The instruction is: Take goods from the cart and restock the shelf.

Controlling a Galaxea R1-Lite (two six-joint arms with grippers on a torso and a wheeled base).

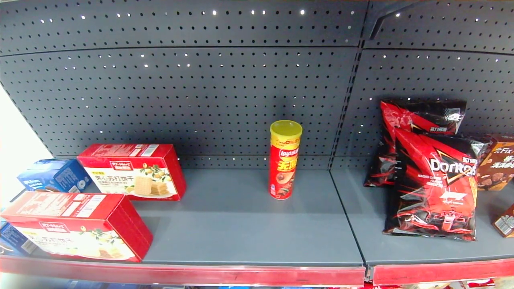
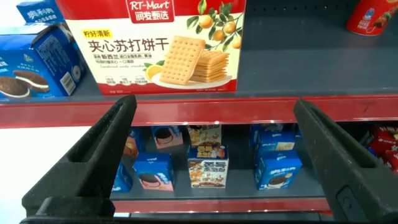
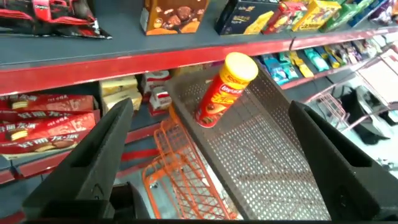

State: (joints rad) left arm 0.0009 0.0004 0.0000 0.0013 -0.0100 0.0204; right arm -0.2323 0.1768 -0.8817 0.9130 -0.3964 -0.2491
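Looking down from my head, I see the grey shelf (image 1: 241, 224) with one chip can (image 1: 285, 159) standing upright near the middle, close to the pegboard back. It is a red tube with a yellow lid and a yellow band under the lid. To its left lie two red cracker boxes, the far one (image 1: 134, 171) and the near one (image 1: 76, 226) at the shelf's front edge, with a blue cookie box (image 1: 54, 175) at the far left. To the right, two red-and-black chip bags (image 1: 435, 186) lean one behind the other, and a brown box (image 1: 498, 166) stands beyond them.

From my left wrist, my left gripper (image 2: 214, 106) has its fingers spread wide with nothing between them, in front of the shelf's red front edge. Behind that edge stand a cracker box (image 2: 165, 43) and the blue cookie box (image 2: 37, 62); small boxes fill the shelf below.

From my right wrist, my right gripper (image 3: 211, 106) is also spread wide and bare, above the cart (image 3: 273, 155). A second chip can (image 3: 224, 90), red with a yellow lid, stands upright on the cart's grey perforated panel, apart from my fingers. The cart's orange wire frame (image 3: 174, 168) shows beside it.
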